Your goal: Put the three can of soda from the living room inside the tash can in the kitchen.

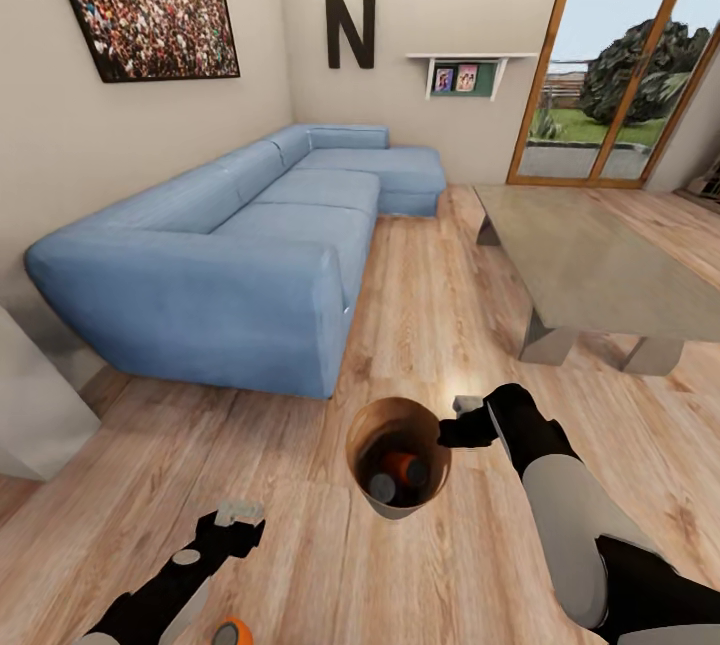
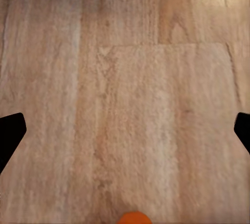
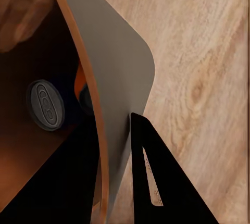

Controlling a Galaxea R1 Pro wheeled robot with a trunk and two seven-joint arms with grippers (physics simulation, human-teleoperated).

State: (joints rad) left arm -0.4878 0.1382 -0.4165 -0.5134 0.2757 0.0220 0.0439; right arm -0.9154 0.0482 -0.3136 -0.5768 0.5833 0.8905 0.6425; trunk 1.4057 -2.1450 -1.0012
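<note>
The right gripper [image 1: 452,425] grips the trash can [image 1: 425,500] by its rim above the wood floor [image 1: 300,525], two soda cans [image 1: 393,477] inside; the left gripper [image 1: 238,517] hangs released over the floor

Three soda cans [image 1: 403,477], one trash can [image 1: 372,425]

Orange can [image 1: 231,634] cut off at bottom edge; cans in trash can [image 1: 362,422] partly hidden by its wall, count unclear.
</note>
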